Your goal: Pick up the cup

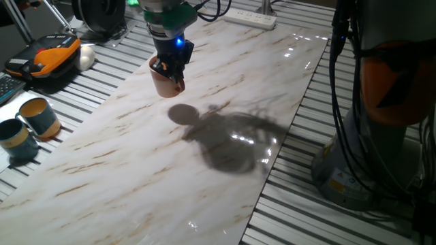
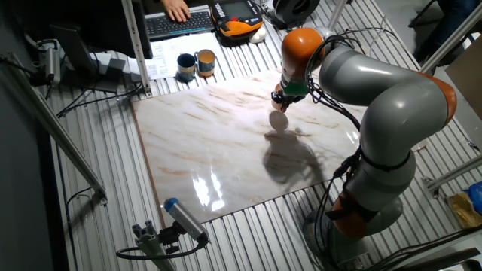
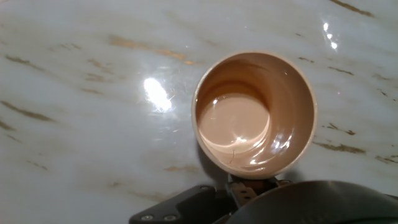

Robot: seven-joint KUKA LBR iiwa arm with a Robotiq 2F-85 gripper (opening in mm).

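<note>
The salmon cup hangs in my gripper above the far left part of the marble table. Its round shadow lies apart from it on the marble, so it is off the surface. In the hand view I look straight down into the cup, which is upright with a lighter, glossy inside. My gripper is shut on its handle. The handle is hidden. In the other fixed view my gripper is over the table's far right side.
Two teal-blue mugs stand off the table's left edge, also seen in the other fixed view. An orange-black device, a power strip and a keyboard lie beyond the table. The arm's base stands at the right.
</note>
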